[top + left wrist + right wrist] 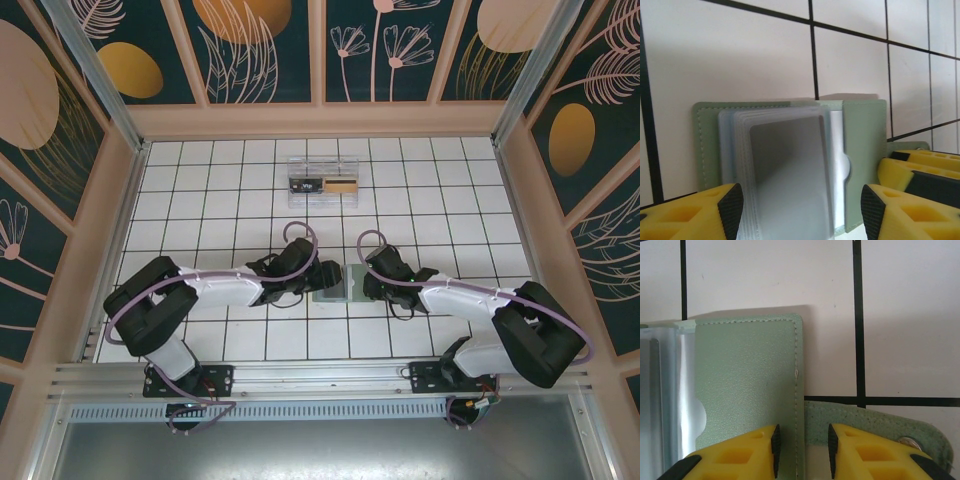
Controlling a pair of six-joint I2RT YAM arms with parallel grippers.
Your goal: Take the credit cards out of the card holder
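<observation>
The grey-green card holder [333, 294] lies open on the tiles between both grippers. In the left wrist view its clear sleeves [735, 150] fan out, and a grey card [787, 170] sits in the front sleeve. My left gripper [801, 210] is open, its pads wide apart on either side of the sleeves and card. My right gripper [802, 450] is open a little. It straddles the stitched right edge of the holder's cover [745, 385], with the snap strap [875, 422] beside it. A black card [305, 184] and a tan card [342, 186] lie in the clear box.
The clear plastic box [323, 170] stands at the back middle of the tiled floor [200, 200]. Patterned walls close in the back and both sides. The right gripper's yellow fingers [920, 170] sit close beside the holder in the left wrist view.
</observation>
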